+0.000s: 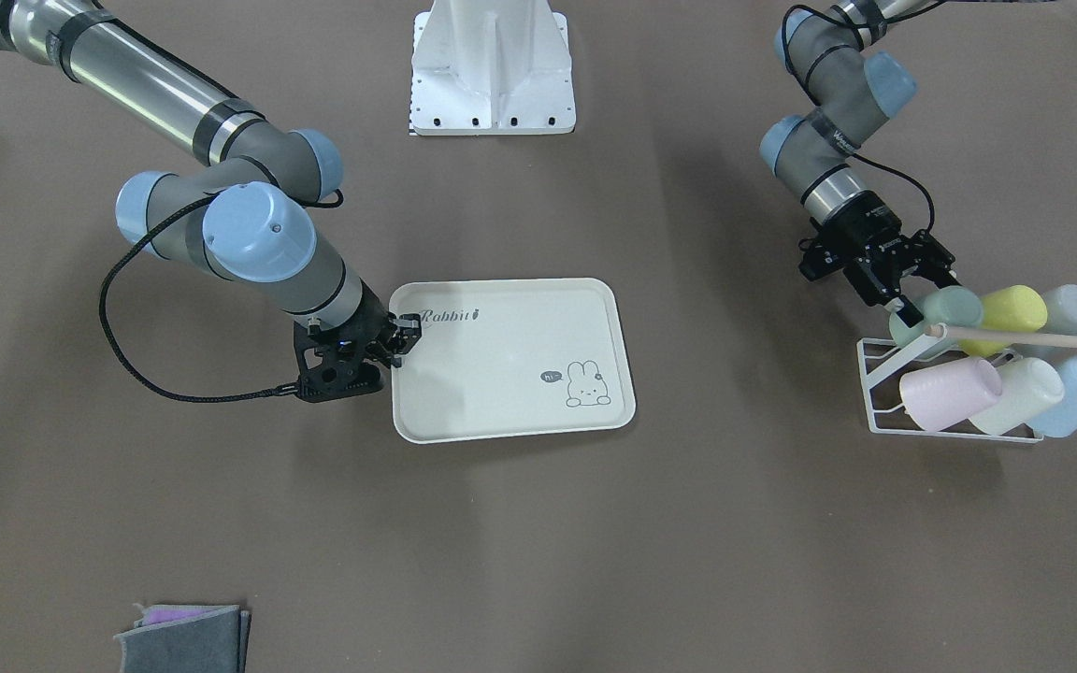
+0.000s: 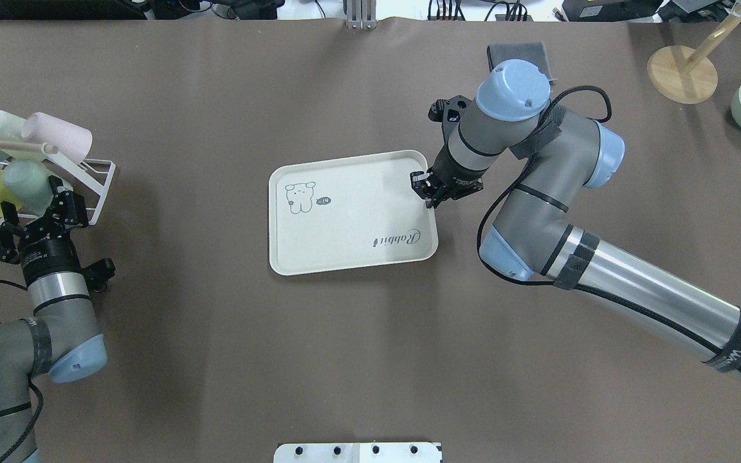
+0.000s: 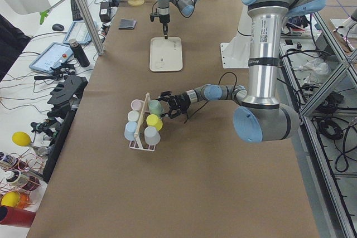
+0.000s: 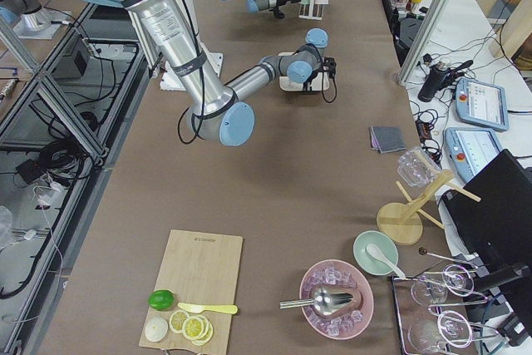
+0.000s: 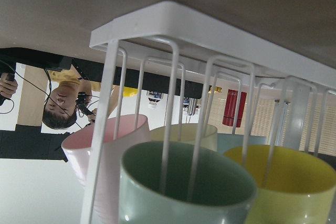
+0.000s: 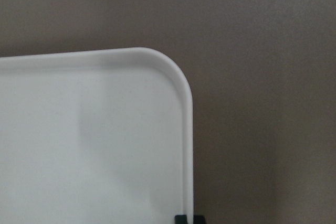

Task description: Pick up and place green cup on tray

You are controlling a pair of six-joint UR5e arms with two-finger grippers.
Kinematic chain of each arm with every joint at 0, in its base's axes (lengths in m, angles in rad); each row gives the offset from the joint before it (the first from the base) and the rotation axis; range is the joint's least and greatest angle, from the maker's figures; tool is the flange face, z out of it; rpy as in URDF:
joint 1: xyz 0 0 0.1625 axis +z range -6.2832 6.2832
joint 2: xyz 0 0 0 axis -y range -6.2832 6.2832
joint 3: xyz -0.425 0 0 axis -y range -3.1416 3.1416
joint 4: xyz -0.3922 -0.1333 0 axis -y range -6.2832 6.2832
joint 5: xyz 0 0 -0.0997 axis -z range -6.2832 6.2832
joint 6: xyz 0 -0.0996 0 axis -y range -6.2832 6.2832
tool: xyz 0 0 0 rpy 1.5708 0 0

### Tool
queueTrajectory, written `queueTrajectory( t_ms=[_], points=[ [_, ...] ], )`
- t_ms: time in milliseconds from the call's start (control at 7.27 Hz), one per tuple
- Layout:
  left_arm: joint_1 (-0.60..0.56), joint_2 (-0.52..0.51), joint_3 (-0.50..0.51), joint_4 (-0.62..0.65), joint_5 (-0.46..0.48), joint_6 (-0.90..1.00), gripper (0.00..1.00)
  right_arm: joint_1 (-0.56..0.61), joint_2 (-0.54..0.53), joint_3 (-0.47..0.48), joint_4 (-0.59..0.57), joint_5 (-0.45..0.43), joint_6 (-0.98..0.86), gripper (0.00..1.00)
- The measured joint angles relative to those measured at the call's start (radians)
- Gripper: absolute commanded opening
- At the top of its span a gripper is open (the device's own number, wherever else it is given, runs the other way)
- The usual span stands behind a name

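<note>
Overhead exterior, left side first: green cup (image 2: 26, 183) hangs upside down on the wire rack (image 2: 105, 173) among other pastel cups (image 2: 55, 132). Its mouth faces down; the left fingers (image 2: 67, 200) are spread just beside its rim, likely lining up a grab. Tray (image 2: 345, 222) waits mid-counter (image 2: 216, 354) as the landing spot. It reads "Rabbit"; bunny's bubble looks like "hi". Right fingers (image 2: 423, 183) pinch its rim, probably steadying it.

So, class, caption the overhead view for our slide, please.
Left gripper open at the racked green cup; right gripper pinching the rim of the tray.
</note>
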Motion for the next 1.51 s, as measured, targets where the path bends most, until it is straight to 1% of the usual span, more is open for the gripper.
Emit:
queueTrajectory(
  t_ms=[138,275,413,688,826,963,1239,1514],
  points=[
    [-0.007,-0.002,0.004,-0.002,-0.004,0.000,0.97,-0.003,-0.001,0.000,0.000,0.000,0.001,0.00],
    [-0.013,-0.002,0.005,-0.002,-0.005,0.000,0.92,-0.006,-0.002,0.000,0.000,0.002,0.002,0.00],
    [-0.015,-0.002,0.006,-0.003,-0.006,0.000,0.81,-0.008,-0.003,0.001,-0.002,0.005,0.003,0.00],
    [-0.017,-0.003,0.007,-0.008,-0.008,0.000,0.14,-0.007,-0.016,0.005,-0.003,0.006,0.010,0.00],
    [-0.017,-0.003,0.009,-0.010,-0.008,0.000,0.02,-0.007,-0.024,0.007,-0.001,0.006,0.025,0.00],
    [-0.017,-0.005,0.011,-0.010,-0.008,0.000,0.00,-0.008,-0.028,0.009,0.001,0.007,0.038,0.00],
    [-0.017,-0.010,0.012,-0.010,-0.013,0.005,0.00,-0.008,-0.031,0.010,0.001,0.009,0.047,0.00],
    [-0.017,-0.012,0.011,-0.032,-0.037,0.044,0.00,-0.008,-0.030,0.011,-0.001,0.010,0.060,0.00]
  ],
)
